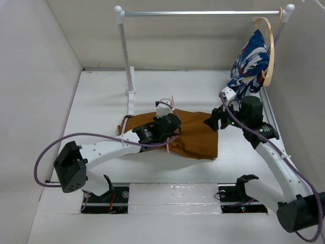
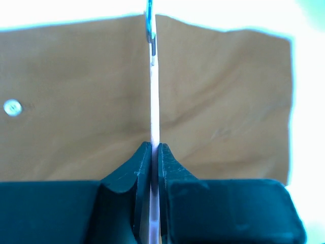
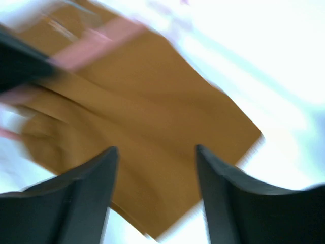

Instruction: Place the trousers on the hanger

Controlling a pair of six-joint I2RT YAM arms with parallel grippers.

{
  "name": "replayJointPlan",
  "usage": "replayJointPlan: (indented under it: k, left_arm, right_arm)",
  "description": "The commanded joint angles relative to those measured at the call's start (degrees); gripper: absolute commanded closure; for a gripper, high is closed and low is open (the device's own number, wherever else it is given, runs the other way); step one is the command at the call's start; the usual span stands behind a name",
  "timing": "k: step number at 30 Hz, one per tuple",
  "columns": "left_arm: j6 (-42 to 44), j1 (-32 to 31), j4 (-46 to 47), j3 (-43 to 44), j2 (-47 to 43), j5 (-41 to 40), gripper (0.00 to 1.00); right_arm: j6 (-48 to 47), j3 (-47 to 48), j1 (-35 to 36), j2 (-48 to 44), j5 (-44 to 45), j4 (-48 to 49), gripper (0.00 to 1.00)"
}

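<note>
The rust-brown trousers [image 1: 195, 133] lie folded flat on the white table, mid-scene. The thin pink hanger [image 1: 172, 104] lies across them. My left gripper [image 1: 170, 122] is shut on the hanger; in the left wrist view its bar [image 2: 154, 101] runs up from between the closed fingers [image 2: 175, 165] over the trousers [image 2: 76, 112]. My right gripper [image 1: 214, 120] is open and empty, hovering at the trousers' right edge. In the blurred right wrist view the trousers [image 3: 152, 101] fill the gap between the fingers [image 3: 91, 178], and the pink hanger [image 3: 91, 43] shows at upper left.
A metal clothes rail [image 1: 203, 13] stands at the back on a white post [image 1: 126, 56]. A blue, white and red garment [image 1: 249, 63] hangs at its right end on a pale wooden hanger [image 1: 270, 46]. White walls enclose the table.
</note>
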Motion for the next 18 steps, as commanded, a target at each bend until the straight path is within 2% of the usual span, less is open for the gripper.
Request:
replayJointPlan:
  k: [1, 2, 4, 6, 8, 9, 10, 11, 13, 16, 18]
  left_arm:
    - [0.03, 0.07, 5.36, 5.70, -4.63, -2.42, 1.00]
    - [0.30, 0.07, 5.89, 6.15, -4.72, -2.33, 1.00]
    - [0.30, 0.07, 7.73, 6.67, -4.90, -1.81, 1.00]
    - [0.30, 0.07, 9.41, 6.85, -5.34, -0.93, 1.00]
    - [-0.40, 0.07, 10.11, 7.55, -5.69, -0.58, 1.00]
    - [-0.32, 0.07, 11.85, 6.86, -6.12, -0.31, 1.00]
    - [-0.32, 0.07, 11.87, 6.85, -6.30, -0.31, 1.00]
    - [-0.40, 0.07, 13.00, 6.24, -6.48, -0.05, 1.00]
    - [-1.19, 0.07, 13.10, 4.14, -7.09, -0.14, 1.00]
    - [-3.21, 0.07, 15.03, 1.59, -7.97, 0.30, 1.00]
    - [-4.35, 0.07, 16.35, -0.52, -8.50, 1.44, 1.00]
  right_arm:
    - [13.60, 0.68, 9.48, -3.06, 1.85, 6.18, 0.36]
    - [16.53, -0.37, 15.43, -3.24, 2.20, 9.25, 0.39]
    - [23.93, -3.09, 21.00, -3.25, 3.86, 18.74, 0.48]
    - [28.85, -4.60, 26.90, -2.54, 7.12, 27.36, 0.49]
    - [31.49, -6.44, 28.84, -0.79, 8.17, 31.67, 0.42]
    - [35.94, -7.58, 29.54, 1.65, 7.05, 39.27, 0.31]
    - [35.99, -8.03, 29.55, 1.68, 6.51, 39.34, 0.31]
    - [38.69, -8.64, 30.33, 2.37, 6.51, 44.39, 0.29]
    - [40.46, -8.73, 31.91, 4.30, 8.25, 45.49, 0.28]
    - [41.26, -8.29, 35.08, 5.63, 13.33, 41.72, 0.27]
    - [43.36, -9.78, 36.40, 6.42, 14.50, 44.34, 0.25]
